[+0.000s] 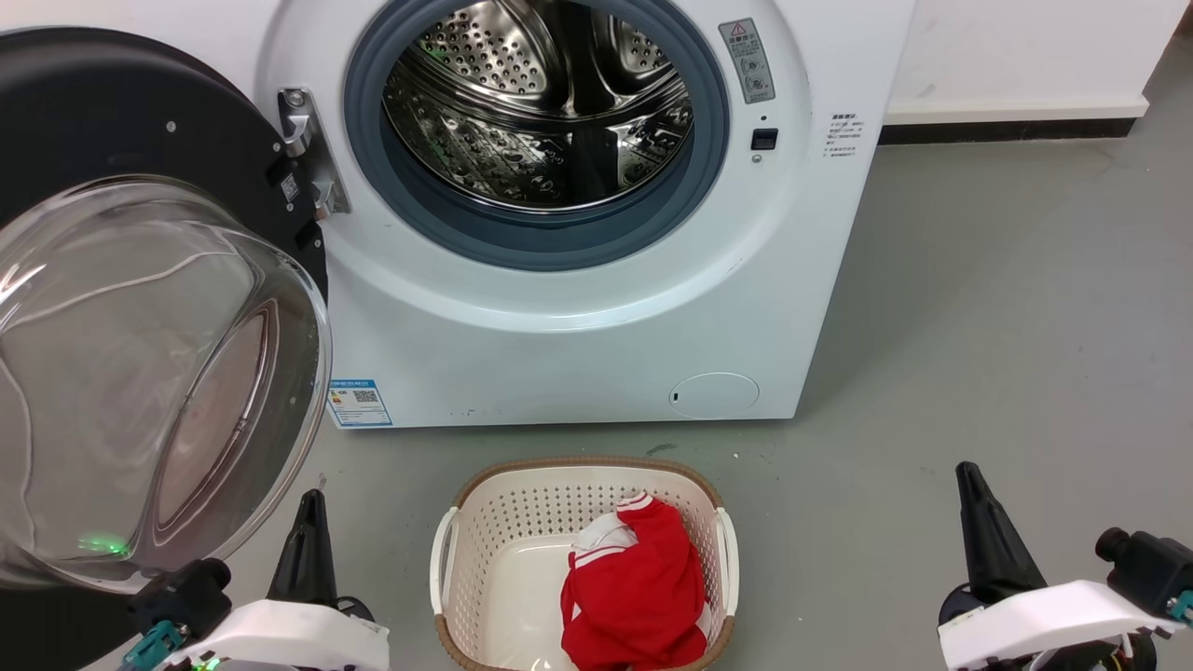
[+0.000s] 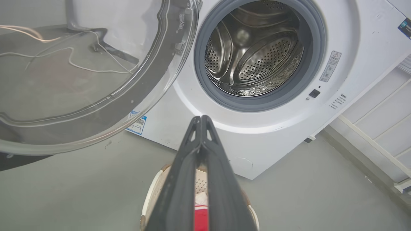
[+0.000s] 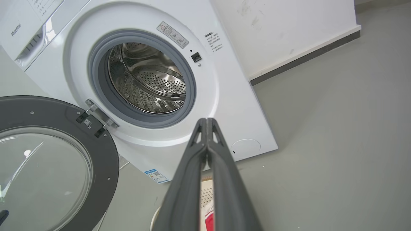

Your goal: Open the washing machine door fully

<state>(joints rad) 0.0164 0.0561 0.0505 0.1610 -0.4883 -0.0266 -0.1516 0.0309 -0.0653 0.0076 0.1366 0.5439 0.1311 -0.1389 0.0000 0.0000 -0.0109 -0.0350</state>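
One washing machine door (image 1: 140,373) stood wide open beside the left gripper (image 1: 312,500); one washing machine (image 1: 559,317) stood ahead; one basket (image 1: 522,522) lay between the left and right grippers (image 1: 967,472); both were clenched, empty.

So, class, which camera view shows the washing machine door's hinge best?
The head view: the hinge is close, sharp and unobstructed. The right wrist view shows it smaller. In the left wrist view the washing machine door mostly covers it.

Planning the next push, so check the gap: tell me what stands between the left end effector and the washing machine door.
Nothing visible does. The left end effector sits just beside the washing machine door, with bare floor between them. The laundry basket stands on its other side.
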